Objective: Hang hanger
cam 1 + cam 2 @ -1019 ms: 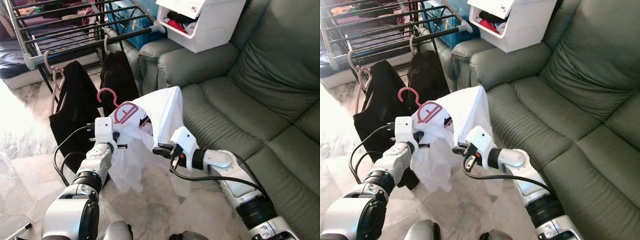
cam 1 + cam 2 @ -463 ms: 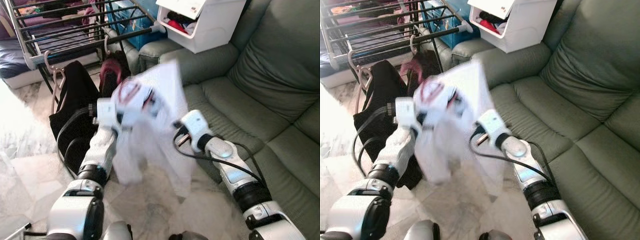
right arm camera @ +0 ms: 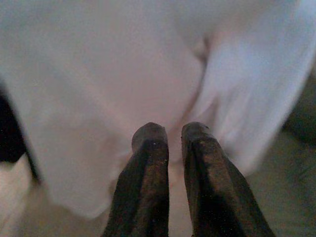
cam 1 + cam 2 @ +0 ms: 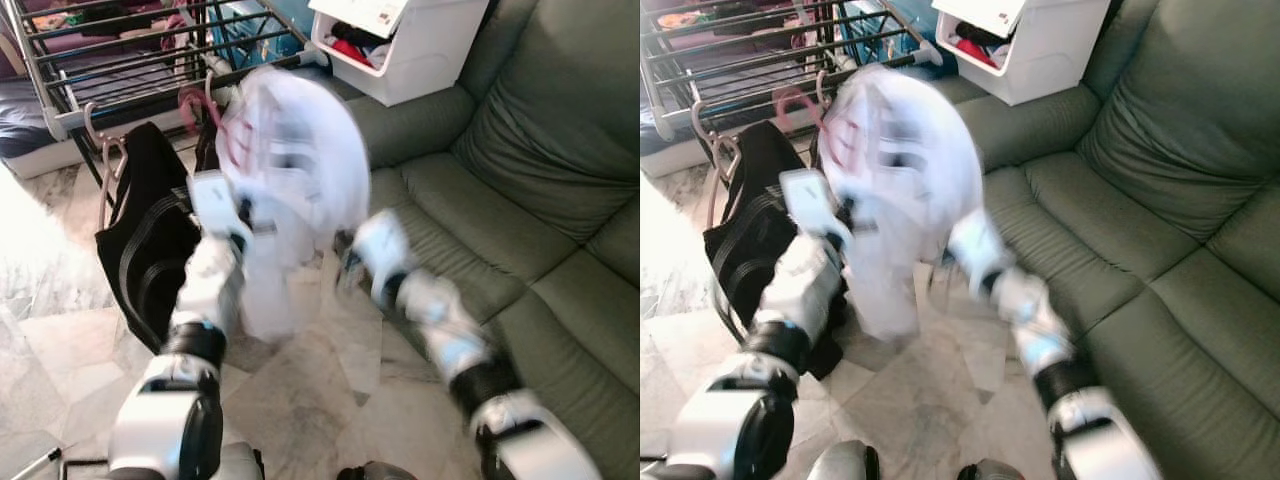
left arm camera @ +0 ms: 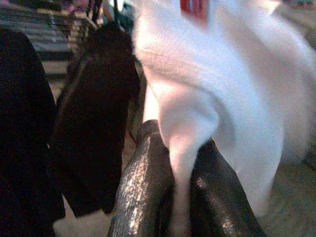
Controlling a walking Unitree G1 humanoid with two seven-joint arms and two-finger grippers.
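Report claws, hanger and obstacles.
Left claw shut on white shirt, raised near rack. Right claw beside the shirt, nearly closed, empty. Pink hanger blurred at the rail. Black clothes hang alongside.

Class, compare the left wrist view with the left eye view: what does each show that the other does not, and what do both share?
The left wrist view alone shows, close up, the left gripper with white cloth pinched between its black fingers.

The left eye view alone shows the white storage box and the right gripper.

Both show the white garment and the black clothes hanging on the rack.
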